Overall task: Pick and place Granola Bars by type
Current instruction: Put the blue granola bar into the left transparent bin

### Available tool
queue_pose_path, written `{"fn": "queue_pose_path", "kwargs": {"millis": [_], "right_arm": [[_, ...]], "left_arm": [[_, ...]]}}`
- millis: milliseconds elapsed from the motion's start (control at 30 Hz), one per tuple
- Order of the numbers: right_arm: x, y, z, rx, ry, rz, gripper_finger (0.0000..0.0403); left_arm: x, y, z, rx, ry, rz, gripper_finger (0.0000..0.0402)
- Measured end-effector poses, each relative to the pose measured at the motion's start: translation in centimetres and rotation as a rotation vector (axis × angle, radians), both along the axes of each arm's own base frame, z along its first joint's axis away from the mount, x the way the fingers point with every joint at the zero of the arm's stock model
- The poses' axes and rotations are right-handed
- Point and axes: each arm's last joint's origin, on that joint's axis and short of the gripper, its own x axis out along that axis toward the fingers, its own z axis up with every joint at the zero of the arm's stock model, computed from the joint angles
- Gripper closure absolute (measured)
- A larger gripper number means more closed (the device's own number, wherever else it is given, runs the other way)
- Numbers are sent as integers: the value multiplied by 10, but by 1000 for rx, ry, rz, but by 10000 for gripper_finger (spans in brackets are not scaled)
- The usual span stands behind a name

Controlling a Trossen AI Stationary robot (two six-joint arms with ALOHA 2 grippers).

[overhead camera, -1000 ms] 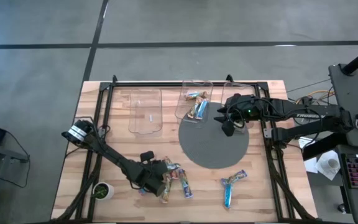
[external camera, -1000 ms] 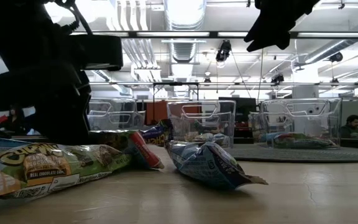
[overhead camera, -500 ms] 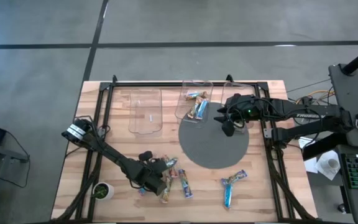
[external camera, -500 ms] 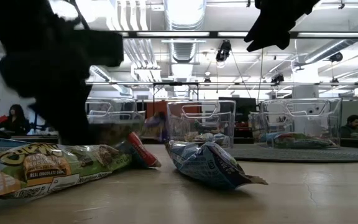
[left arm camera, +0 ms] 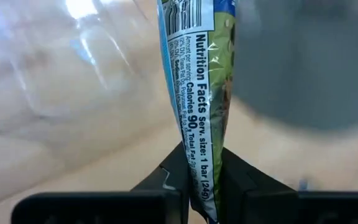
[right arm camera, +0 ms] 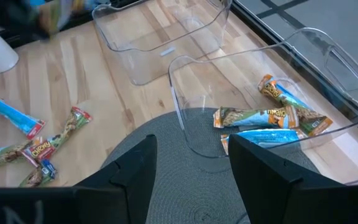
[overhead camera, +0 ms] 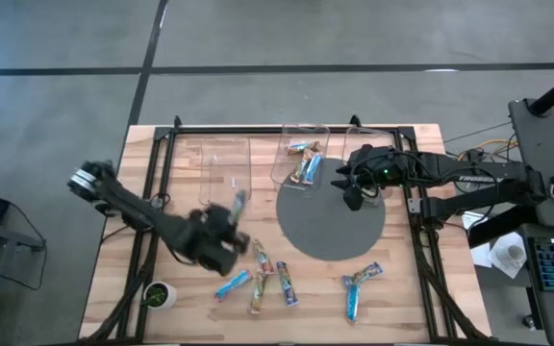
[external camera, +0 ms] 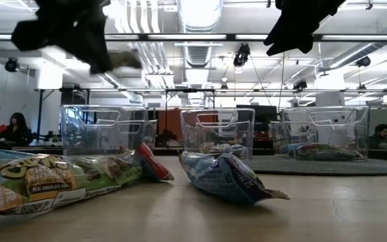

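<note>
Left gripper (overhead camera: 236,213) is clamped on one bar (left arm camera: 194,93), pinched at its end between both fingers (left arm camera: 173,171), nutrition label facing the wrist camera. In the high view that held bar (overhead camera: 238,201) is up off the table, just by the near edge of the empty left bin (overhead camera: 225,173). In the low view the left gripper (external camera: 103,57) is high, above the bins.

Loose bars on the wood near the front edge: a blue one (overhead camera: 232,284), then a cluster of three (overhead camera: 269,277) just right of it, lying close together. Two more (overhead camera: 359,285) sit further right, below the grey mat (overhead camera: 332,223), touching or overlapping; cannot tell which. Low view has a green-tan bar (external camera: 59,176) and a blue one (external camera: 228,177) closest to the lens.

Middle bin (overhead camera: 301,154) holds about three bars (right arm camera: 272,118), tan-green and blue. It sits partly on the mat's rim.

Right gripper (overhead camera: 352,197) hovers over the mat's upper right, beside the middle bin, fingers (right arm camera: 132,171) apart, nothing between them.

Small green-and-white cup (overhead camera: 159,294) at the front-left corner, well apart from the bars.
</note>
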Motion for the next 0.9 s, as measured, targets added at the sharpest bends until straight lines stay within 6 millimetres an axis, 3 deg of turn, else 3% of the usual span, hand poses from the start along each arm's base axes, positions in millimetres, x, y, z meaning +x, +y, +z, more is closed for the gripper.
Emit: {"fn": "queue_pose_path", "kwargs": {"millis": [167, 367, 500, 633, 900], "right_arm": [[0, 0, 0, -3, -1, 1, 213], [0, 0, 0, -3, -1, 2, 213], [0, 0, 0, -3, -1, 2, 213], [0, 0, 0, -3, -1, 2, 213], [0, 0, 0, 21, -7, -15, 213]], "left_arm": [[-16, 41, 37, 6, -171, 160, 372], [-15, 98, 45, 99, -67, 231, 372], [-10, 140, 35, 71, 46, 264, 372], [-8, 169, 11, -57, 79, 217, 372], [-19, 175, -28, -134, 139, 256, 366]]}}
